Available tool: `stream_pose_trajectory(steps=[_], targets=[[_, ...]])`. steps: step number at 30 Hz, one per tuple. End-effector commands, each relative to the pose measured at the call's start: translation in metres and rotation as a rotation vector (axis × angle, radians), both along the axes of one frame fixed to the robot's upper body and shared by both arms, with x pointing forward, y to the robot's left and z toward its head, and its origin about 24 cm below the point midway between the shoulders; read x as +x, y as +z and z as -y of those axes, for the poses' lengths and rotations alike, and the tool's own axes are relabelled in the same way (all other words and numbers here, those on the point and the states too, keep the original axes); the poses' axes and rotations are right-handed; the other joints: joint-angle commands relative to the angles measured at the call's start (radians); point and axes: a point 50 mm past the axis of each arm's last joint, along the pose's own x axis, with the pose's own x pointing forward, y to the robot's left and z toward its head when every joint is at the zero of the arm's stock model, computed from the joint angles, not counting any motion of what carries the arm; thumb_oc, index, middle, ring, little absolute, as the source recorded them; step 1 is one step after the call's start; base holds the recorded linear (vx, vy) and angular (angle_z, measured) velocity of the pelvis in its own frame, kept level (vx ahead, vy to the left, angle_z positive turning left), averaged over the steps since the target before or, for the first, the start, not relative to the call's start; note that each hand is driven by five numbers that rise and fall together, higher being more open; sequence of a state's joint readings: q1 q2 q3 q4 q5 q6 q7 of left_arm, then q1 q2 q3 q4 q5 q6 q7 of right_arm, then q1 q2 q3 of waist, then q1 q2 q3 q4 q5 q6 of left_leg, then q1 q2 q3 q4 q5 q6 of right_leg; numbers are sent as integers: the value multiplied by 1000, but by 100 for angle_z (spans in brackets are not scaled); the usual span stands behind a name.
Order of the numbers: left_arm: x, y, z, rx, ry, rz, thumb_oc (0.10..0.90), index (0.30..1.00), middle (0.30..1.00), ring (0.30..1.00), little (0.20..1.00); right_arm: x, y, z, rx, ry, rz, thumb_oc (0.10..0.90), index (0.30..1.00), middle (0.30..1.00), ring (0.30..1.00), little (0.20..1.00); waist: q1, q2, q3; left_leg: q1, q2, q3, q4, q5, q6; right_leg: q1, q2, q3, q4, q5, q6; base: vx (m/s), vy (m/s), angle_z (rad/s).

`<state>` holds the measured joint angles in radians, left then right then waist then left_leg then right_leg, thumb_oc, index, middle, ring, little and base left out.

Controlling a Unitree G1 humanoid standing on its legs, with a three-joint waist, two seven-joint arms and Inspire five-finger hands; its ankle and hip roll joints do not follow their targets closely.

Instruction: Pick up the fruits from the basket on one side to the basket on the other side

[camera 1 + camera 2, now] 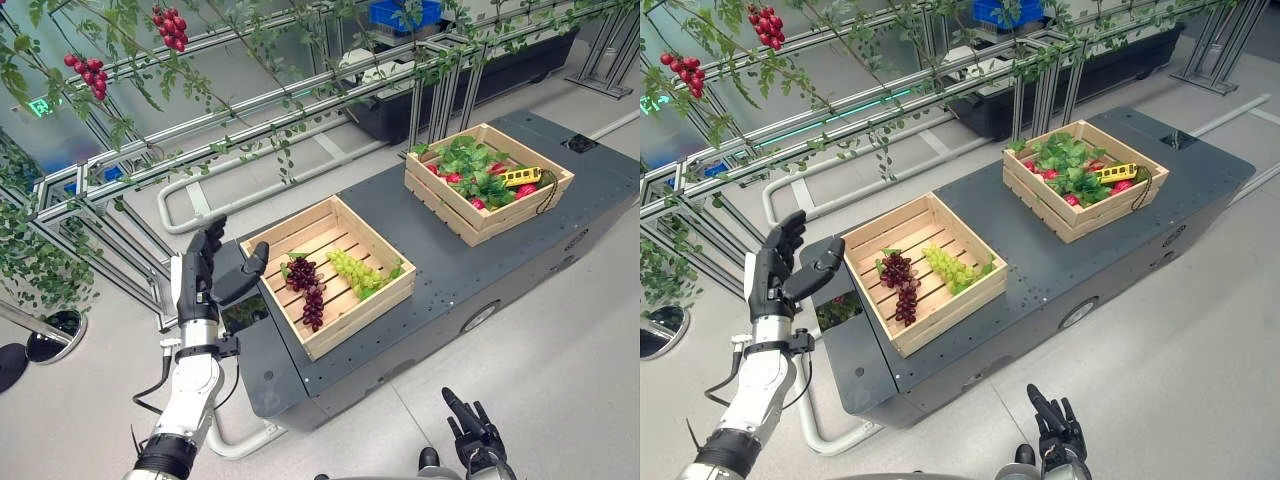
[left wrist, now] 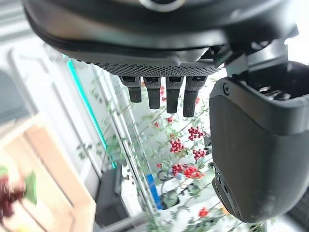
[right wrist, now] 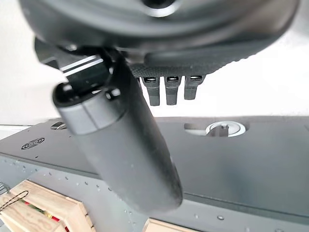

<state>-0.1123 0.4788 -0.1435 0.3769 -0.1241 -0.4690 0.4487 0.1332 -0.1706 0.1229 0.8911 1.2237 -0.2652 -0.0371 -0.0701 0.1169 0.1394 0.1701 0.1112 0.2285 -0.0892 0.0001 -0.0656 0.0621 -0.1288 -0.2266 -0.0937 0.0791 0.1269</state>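
Observation:
A near wooden crate (image 1: 370, 322) on the dark platform holds a purple grape bunch (image 1: 307, 283) and a green grape bunch (image 1: 357, 271). A far wooden crate (image 1: 440, 205) holds leafy greens (image 1: 470, 165), red fruits (image 1: 525, 190) and a yellow toy bus (image 1: 521, 176). My left hand (image 1: 205, 270) is raised just left of the near crate, open and holding nothing, thumb pointing toward the crate's corner. My right hand (image 1: 472, 428) is low by the platform's near side, fingers straight, nothing in it.
The dark platform (image 1: 470, 280) carries both crates. Metal rails (image 1: 250, 110) with vines and hanging red berry clusters (image 1: 171, 28) run behind it. A blue bin (image 1: 405, 14) sits at the back. A round dark base (image 1: 55, 335) lies on the floor at left.

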Motion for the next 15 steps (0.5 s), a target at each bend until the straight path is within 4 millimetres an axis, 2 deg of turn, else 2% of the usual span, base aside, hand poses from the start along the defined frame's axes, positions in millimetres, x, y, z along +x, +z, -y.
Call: stream_pose_trajectory(steps=[1,2,3,4,5,6,7,9,10,12,15], targets=[[41,71,-1,185,61,268,800,900,900,900,900,50,27,8,-10,57,234,800,900,900,900,900,-38,-41,83,-82,-33,-14,120,-47,38,-8,-29,47,114,-106,-69,-90,127,-3],[44,75,-1,193,61,277,800,900,900,900,900,55,30,11,-17,66,250,800,900,900,900,900,-41,-40,97,-99,-33,-16,139,-50,37,-22,-29,52,131,-112,-72,-176,162,-1],[54,87,1,236,47,293,800,900,900,900,900,72,41,18,-34,88,308,800,900,900,900,900,-49,-38,146,-149,-31,-16,195,-64,36,-77,-26,68,200,-136,-82,-176,116,0],[57,93,1,252,47,308,800,900,900,900,900,78,44,20,-36,94,329,800,900,900,900,900,-50,-41,163,-170,-29,-15,219,-70,35,-99,-28,71,223,-142,-84,-302,138,1],[65,112,1,356,74,356,800,900,900,900,900,98,58,21,-38,115,406,800,900,900,900,900,-53,-56,227,-260,-22,-18,322,-91,34,-189,-29,84,314,-157,-93,-305,62,-6],[70,123,1,404,89,381,800,900,900,900,900,109,66,19,-37,130,442,800,900,900,900,900,-56,-64,253,-309,-16,-18,374,-104,34,-239,-29,93,360,-164,-99,-260,49,-11],[70,124,1,404,89,382,800,900,900,900,900,109,66,19,-37,129,443,800,900,900,900,900,-54,-64,252,-316,-15,-18,381,-107,34,-245,-29,94,366,-166,-99,-240,4,-11],[80,161,-3,553,137,450,800,900,900,900,900,129,85,12,-34,168,524,800,900,900,900,900,-67,-95,312,-454,2,-16,523,-145,46,-385,-21,122,499,-192,-114,-222,4,-5],[82,167,-3,573,137,452,800,900,900,900,900,131,87,11,-34,172,532,800,900,900,900,900,-69,-98,318,-474,4,-16,546,-152,48,-403,-21,124,517,-196,-115,-159,18,-3],[88,199,-5,642,170,489,800,900,900,900,900,139,99,10,-43,184,587,800,900,900,900,900,-79,-118,360,-593,19,-23,677,-198,62,-511,-28,130,625,-218,-113,-140,22,1],[91,219,-5,662,209,525,800,900,900,900,900,142,104,12,-55,187,618,800,900,900,900,900,-82,-127,381,-678,34,-26,752,-223,72,-592,-33,127,692,-230,-109,-74,13,3]])
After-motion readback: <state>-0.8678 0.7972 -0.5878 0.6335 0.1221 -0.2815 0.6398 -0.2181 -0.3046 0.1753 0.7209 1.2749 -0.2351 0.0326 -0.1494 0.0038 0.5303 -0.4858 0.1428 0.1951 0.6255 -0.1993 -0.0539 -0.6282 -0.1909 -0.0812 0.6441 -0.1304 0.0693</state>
